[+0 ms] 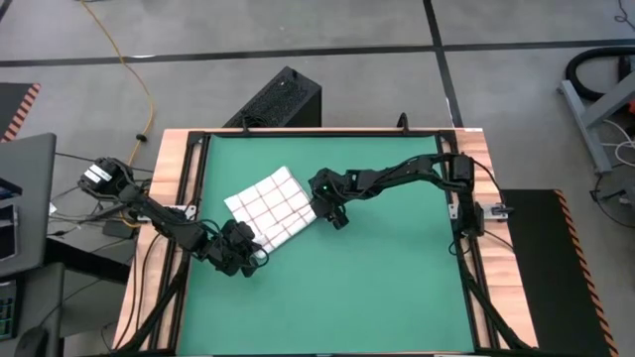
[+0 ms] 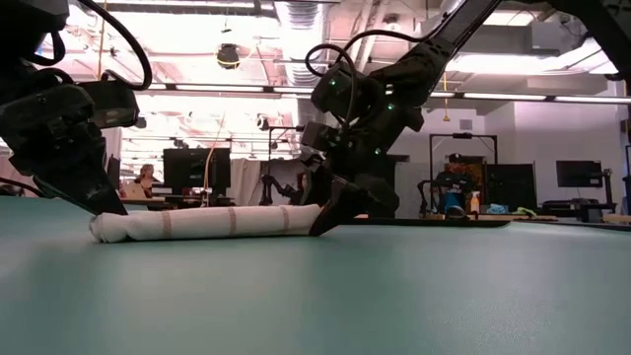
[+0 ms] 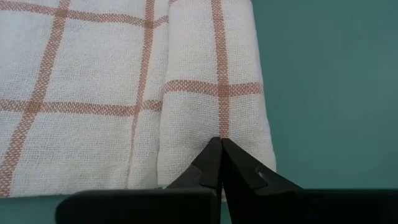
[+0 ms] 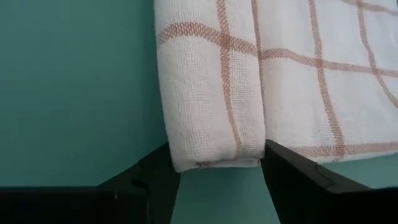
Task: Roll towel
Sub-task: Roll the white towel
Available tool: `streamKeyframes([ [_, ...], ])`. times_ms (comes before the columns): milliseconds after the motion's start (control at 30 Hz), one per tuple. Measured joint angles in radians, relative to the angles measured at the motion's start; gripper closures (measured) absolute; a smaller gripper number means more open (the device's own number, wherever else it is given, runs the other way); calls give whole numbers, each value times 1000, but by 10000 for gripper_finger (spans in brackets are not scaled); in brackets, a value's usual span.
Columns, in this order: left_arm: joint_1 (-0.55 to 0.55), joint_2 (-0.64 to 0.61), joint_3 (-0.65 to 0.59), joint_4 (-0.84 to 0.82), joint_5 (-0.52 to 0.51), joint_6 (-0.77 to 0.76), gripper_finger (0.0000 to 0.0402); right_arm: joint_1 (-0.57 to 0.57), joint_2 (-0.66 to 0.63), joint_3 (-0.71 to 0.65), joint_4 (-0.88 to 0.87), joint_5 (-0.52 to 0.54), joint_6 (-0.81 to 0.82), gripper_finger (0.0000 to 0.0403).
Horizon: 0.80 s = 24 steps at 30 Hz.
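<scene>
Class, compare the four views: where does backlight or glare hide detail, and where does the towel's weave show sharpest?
Low view: bright ceiling lights behind leave both arms near-silhouettes, and the rolled towel is lit but soft. High view: even light, no glare on the green mat. Left wrist view and right wrist view: weave and red lines are crisp, while the close dark fingers show little surface detail.

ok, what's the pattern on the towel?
White cloth with a thin red check grid on the towel; clearest in the left wrist view.
</scene>
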Motion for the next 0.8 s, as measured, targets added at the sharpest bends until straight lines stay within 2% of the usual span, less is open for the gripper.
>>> streamKeyframes([
  [400,0,1,-1,11,0,5,401,-5,-35,-2,-31,30,64,141],
  [800,0,1,-2,12,0,17,401,31,-101,-2,-58,29,7,140],
])
